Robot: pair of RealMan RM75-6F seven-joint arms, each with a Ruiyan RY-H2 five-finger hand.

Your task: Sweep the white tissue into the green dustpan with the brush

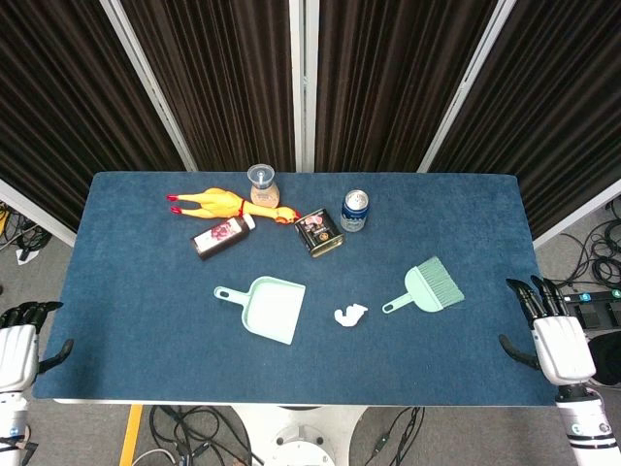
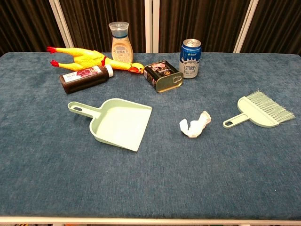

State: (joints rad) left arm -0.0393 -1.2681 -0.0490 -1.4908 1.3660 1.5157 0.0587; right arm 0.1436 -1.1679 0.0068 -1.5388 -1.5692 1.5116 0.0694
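A crumpled white tissue [image 1: 350, 315] [image 2: 194, 125] lies on the blue table between the dustpan and the brush. The green dustpan [image 1: 264, 308] [image 2: 116, 122] lies flat to its left, handle pointing left and open mouth toward the tissue. The green brush [image 1: 428, 285] [image 2: 259, 110] lies to the right, handle toward the tissue, bristles away. My left hand [image 1: 19, 345] hangs off the table's left edge, fingers apart, holding nothing. My right hand [image 1: 556, 337] hovers at the right edge, fingers spread and empty. Neither hand shows in the chest view.
Along the back of the table [image 1: 136, 291] lie a yellow rubber chicken [image 1: 218, 204], a dark bottle on its side [image 1: 222, 237], an upright jar [image 1: 262, 186], a black tin [image 1: 319, 233] and a blue can [image 1: 355, 211]. Cables lie on the floor.
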